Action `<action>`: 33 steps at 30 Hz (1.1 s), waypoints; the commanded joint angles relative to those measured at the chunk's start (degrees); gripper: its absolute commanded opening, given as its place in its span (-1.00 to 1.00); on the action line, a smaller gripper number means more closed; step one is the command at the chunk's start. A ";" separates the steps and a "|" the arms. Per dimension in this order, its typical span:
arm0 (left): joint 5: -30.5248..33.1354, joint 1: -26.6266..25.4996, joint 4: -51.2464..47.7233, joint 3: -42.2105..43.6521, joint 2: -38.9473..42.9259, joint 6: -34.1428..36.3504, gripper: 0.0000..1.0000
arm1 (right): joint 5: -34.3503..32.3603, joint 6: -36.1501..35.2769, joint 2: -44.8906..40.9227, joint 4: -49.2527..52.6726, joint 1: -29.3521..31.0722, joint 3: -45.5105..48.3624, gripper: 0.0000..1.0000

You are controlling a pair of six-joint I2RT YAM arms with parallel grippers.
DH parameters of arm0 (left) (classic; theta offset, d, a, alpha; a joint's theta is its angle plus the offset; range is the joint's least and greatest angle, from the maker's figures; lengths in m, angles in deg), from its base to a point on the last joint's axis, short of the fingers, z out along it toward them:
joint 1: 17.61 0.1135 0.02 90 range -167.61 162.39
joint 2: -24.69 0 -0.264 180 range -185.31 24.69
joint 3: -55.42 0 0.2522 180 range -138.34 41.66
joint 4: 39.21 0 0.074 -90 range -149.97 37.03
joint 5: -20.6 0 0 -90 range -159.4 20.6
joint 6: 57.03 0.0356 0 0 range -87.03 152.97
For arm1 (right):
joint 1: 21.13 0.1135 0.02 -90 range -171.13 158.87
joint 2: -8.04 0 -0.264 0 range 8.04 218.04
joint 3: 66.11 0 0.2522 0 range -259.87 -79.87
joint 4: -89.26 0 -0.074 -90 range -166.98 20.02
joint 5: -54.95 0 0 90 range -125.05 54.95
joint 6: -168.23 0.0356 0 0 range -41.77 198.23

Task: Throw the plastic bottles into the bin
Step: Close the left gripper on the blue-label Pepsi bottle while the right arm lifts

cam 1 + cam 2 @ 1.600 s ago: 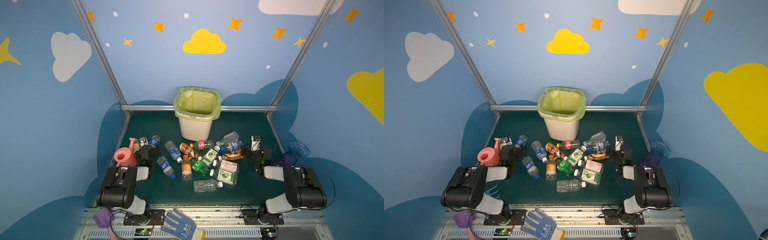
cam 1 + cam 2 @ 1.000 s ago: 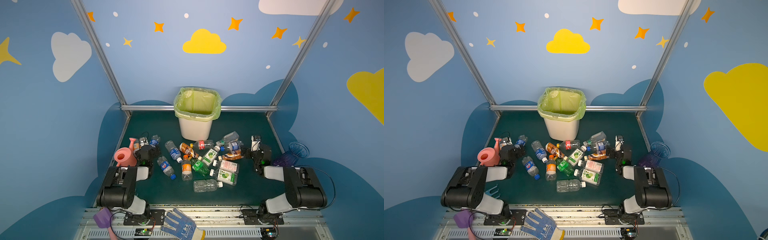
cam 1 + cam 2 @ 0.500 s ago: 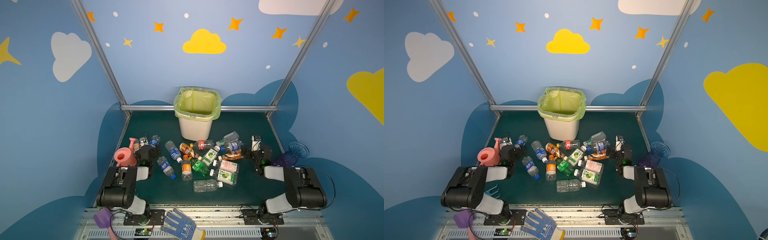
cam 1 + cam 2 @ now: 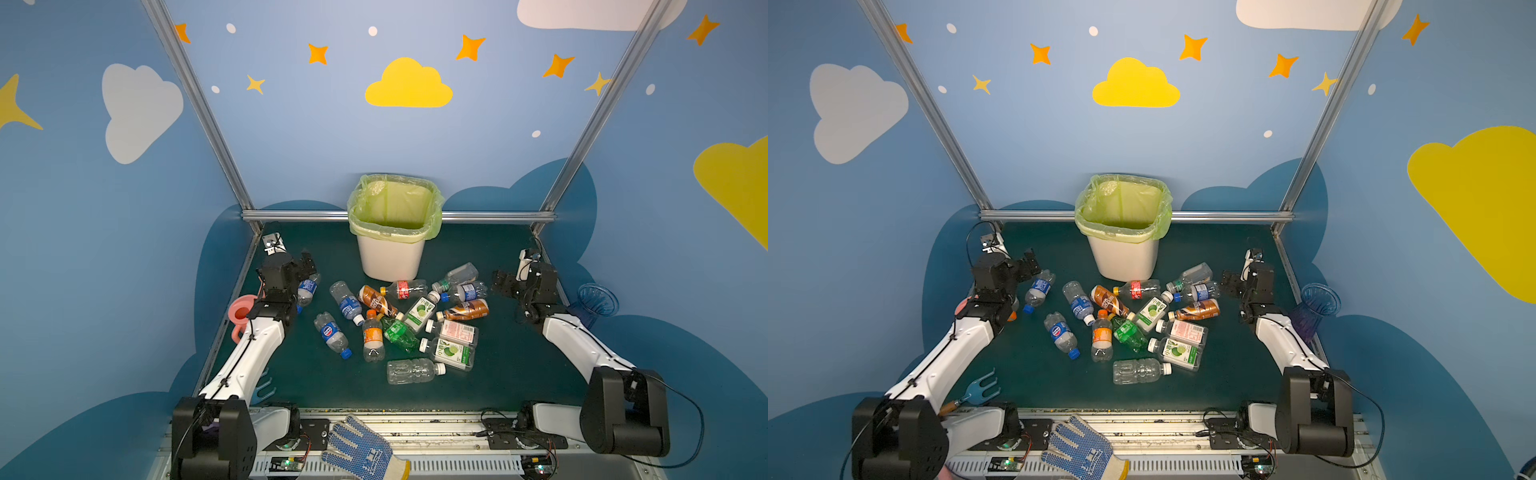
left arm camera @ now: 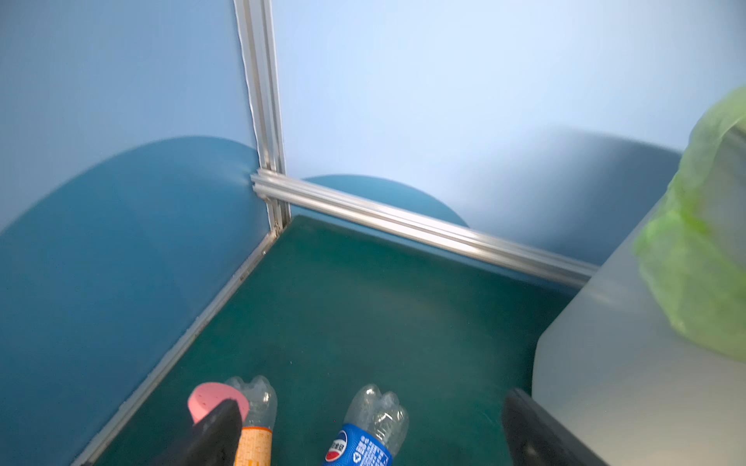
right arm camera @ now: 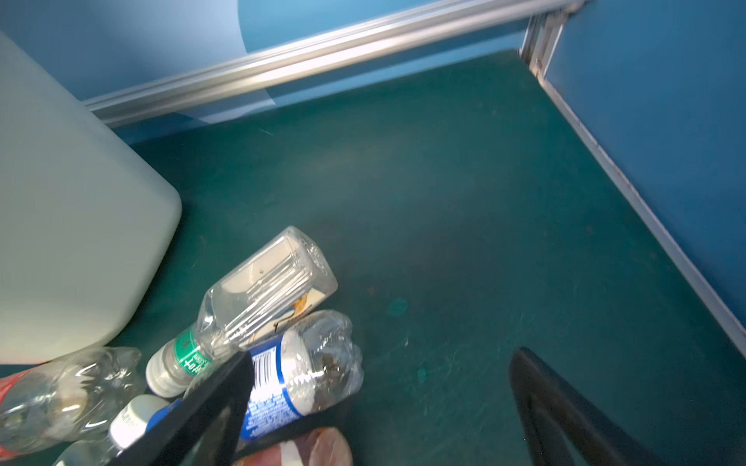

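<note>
Advice: lower the spread, empty left gripper astride the blue-label bottle mid-body, squeezing gently — right gripper, also spread, idles.

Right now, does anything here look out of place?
A blue-dotted work glove lies on the front rail, off the mat, and a pink watering can sits by the left arm; neither matches the plastic bottles.
</note>
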 commanded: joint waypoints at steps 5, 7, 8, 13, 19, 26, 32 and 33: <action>3.71 0.26 -25.44 -14.46 -10.36 -3.63 1.00 | 1.13 3.39 0.24 10.29 -0.24 -3.51 0.96; 5.80 0.27 -31.29 -18.85 -13.45 -5.81 1.00 | 0.85 3.72 0.25 11.50 -0.21 -3.86 0.97; 6.08 0.31 -34.18 -20.68 -14.91 -6.41 1.00 | 0.77 3.73 0.15 12.15 -0.19 -4.20 0.96; -1.28 -0.08 -38.74 -24.39 -19.70 -6.22 0.97 | 0.53 3.41 0.22 13.87 -0.21 -4.53 0.97; -8.53 -0.12 -39.82 -26.32 -25.56 -4.43 0.95 | 0.01 1.88 -0.36 16.68 -0.28 -5.64 0.96; -10.64 -0.18 -46.61 -32.74 -34.14 -1.47 0.92 | 0.07 1.96 -0.98 17.69 -0.33 -5.29 0.96; -9.80 -0.05 -47.55 -34.84 -38.99 -0.96 0.83 | -0.37 1.79 -1.71 18.50 -0.36 -5.52 0.97; -9.42 -0.12 -47.93 -35.37 -40.07 -1.16 0.80 | -0.46 1.70 -1.81 18.58 -0.48 -5.47 0.97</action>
